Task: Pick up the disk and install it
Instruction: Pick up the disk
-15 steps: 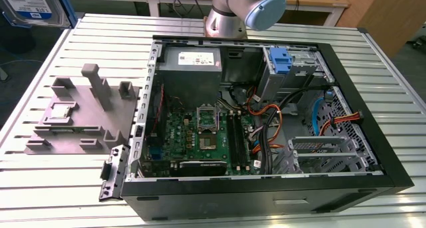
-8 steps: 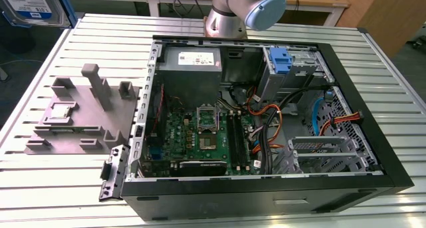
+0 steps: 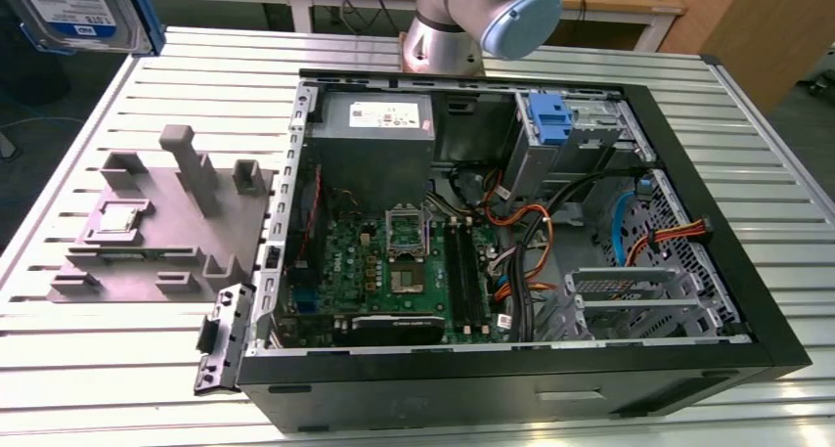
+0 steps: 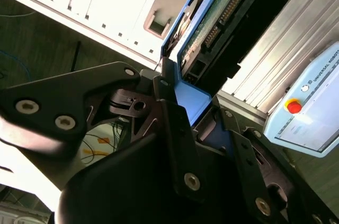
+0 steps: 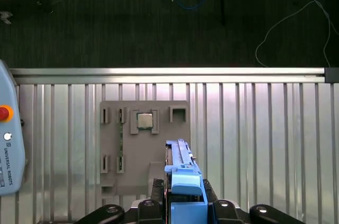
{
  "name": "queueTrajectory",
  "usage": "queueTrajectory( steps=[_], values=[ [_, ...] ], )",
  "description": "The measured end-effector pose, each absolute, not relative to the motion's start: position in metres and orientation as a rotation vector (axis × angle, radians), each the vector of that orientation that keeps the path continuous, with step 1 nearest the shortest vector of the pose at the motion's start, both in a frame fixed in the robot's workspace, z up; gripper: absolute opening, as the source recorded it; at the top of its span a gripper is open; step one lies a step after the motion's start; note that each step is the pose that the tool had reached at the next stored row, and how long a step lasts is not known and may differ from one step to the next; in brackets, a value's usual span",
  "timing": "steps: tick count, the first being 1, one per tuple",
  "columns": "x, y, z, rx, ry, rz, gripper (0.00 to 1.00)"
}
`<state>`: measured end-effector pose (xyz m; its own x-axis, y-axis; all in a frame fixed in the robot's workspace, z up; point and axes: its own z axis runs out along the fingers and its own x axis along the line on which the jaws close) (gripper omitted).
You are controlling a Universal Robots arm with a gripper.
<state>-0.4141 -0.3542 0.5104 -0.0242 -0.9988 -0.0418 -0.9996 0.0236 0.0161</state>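
Clamping the disk [image 5: 180,160] by its blue-framed edge, the claw [image 5: 184,195] hangs over the grey fixture [image 5: 159,144]; such a narrow hold could let it twist loose.

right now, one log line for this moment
gripper: shut on the disk | position: held above grey fixture | computer case: open | install: not yet done

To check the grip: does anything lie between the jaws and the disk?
Nothing; in both wrist views the jaws of the gripper press directly on the blue carrier of the disk.
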Motion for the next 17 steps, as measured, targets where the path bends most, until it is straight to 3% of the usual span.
queueTrajectory(
  steps=[17],
  values=[
    [-0.411,-0.371,0.510,-2.183,2.233,0.063,0.36]
  ],
)
